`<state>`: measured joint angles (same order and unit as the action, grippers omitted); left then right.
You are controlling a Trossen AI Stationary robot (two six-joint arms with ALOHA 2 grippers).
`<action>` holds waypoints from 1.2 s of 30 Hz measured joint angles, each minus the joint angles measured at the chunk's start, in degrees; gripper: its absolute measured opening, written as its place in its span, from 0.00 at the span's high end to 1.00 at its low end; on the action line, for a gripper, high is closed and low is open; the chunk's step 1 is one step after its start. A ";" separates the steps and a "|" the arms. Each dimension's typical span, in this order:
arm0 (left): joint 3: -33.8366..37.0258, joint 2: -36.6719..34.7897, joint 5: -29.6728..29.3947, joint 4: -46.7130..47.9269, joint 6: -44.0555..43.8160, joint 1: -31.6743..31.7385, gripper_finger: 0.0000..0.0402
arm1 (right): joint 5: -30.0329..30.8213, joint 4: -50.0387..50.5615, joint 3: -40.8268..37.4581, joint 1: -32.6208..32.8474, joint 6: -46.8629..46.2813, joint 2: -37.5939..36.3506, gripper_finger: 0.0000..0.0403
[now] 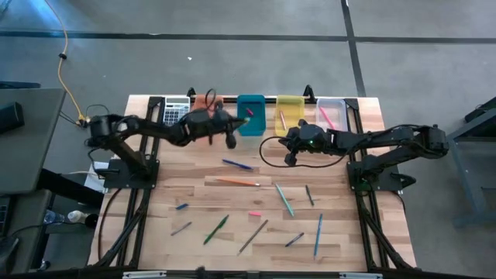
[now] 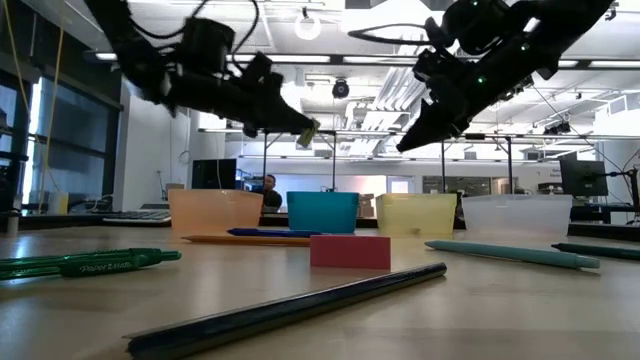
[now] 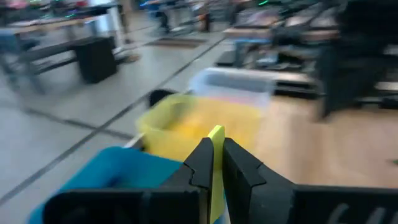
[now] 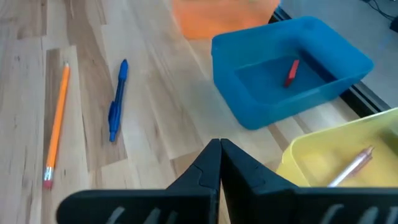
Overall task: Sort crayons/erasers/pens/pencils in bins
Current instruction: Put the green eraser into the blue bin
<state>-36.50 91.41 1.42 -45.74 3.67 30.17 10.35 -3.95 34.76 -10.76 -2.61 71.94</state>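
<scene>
Wooden table (image 1: 232, 240) first: near you lie loose pens, pencils and a pink eraser (image 2: 349, 251). Farther back, your left gripper (image 3: 212, 163) pinches a yellow-green eraser (image 3: 216, 140) tight, up over the teal bin (image 1: 251, 114), ready to drop it in. Your right gripper (image 4: 219, 151) waits shut and empty near the yellow bin (image 1: 290, 111). Its wrist view shows you the red piece (image 4: 291, 71) inside the teal bin

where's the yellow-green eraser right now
The yellow-green eraser is pinched in the left gripper, held in the air over the teal-blue bin.
</scene>
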 joint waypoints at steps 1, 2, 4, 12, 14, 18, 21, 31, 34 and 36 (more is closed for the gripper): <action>-1.64 1.46 0.06 1.43 0.24 1.18 0.98 | 0.00 -0.13 0.00 -0.02 0.04 0.00 1.00; -3.27 2.94 0.60 3.63 0.39 2.42 0.98 | 0.00 -0.13 0.00 -0.07 0.23 0.00 1.00; -7.18 6.40 2.42 7.69 0.39 4.31 0.98 | 0.01 -0.11 0.00 -0.09 1.22 0.00 1.00; -23.64 16.00 3.99 29.53 3.58 8.21 0.98 | 0.00 0.27 0.00 -0.11 2.86 0.02 1.00; -26.67 17.79 3.86 32.94 4.49 8.61 0.98 | 0.00 0.36 0.00 -0.11 2.98 0.02 1.00; -29.39 20.20 3.92 36.15 4.67 9.09 0.98 | 0.00 0.65 0.00 -0.11 3.06 0.02 1.00; -29.82 20.91 4.09 36.24 4.54 9.20 0.98 | 0.00 1.32 0.00 -0.11 3.07 0.04 1.00; -29.81 20.92 3.53 37.43 4.61 9.29 0.85 | 0.00 2.19 0.00 -0.11 3.07 0.07 1.00; -29.80 20.73 3.86 37.88 6.78 9.29 0.79 | 0.00 2.34 0.00 -0.11 3.07 0.07 1.00; -29.72 19.89 3.95 38.73 8.04 9.29 0.78 | 0.01 2.48 0.00 -0.11 3.06 0.07 1.00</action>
<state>-66.22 111.31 5.37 -7.01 11.71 39.46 10.36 -1.47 34.76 -10.87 0.45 72.01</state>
